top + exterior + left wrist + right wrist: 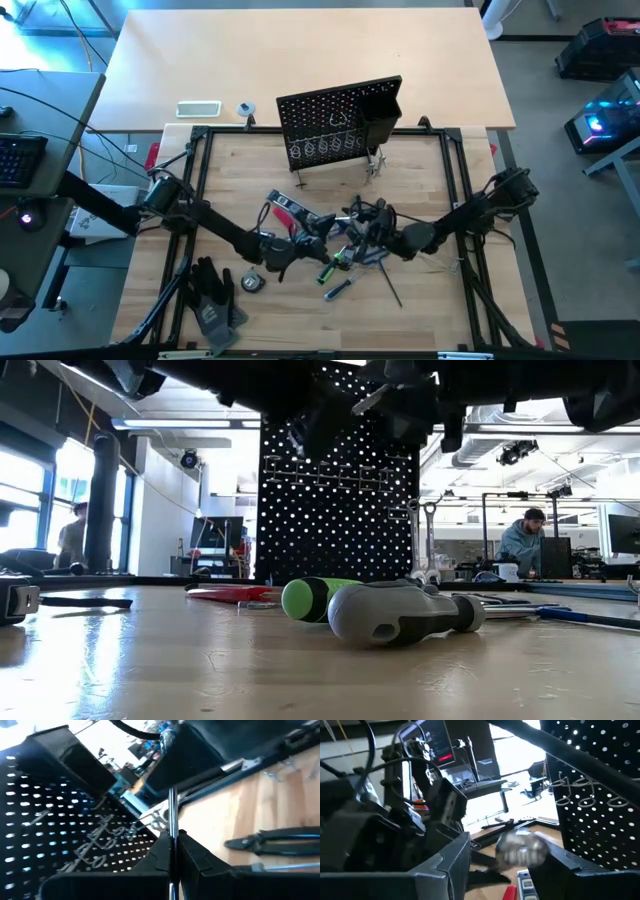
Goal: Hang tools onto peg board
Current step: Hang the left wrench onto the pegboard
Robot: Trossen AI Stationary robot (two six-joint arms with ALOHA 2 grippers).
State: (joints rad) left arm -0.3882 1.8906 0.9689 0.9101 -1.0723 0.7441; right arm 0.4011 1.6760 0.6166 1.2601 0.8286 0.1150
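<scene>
Grey-black screwdriver handle foremost; left end effector clamped on slim steel shaft.

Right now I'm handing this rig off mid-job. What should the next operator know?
Left hand: shut on a thin silver metal shaft, well above the table in front of the black perforated peg board.
Right hand: open, with the shiny end of that same tool between its fingers; grip not confirmed.
Done: two silver wrenches look hung at the board's right edge.
Left: green-handled screwdriver, black pliers, red-black flat tool and others lie on the wooden table.
</scene>
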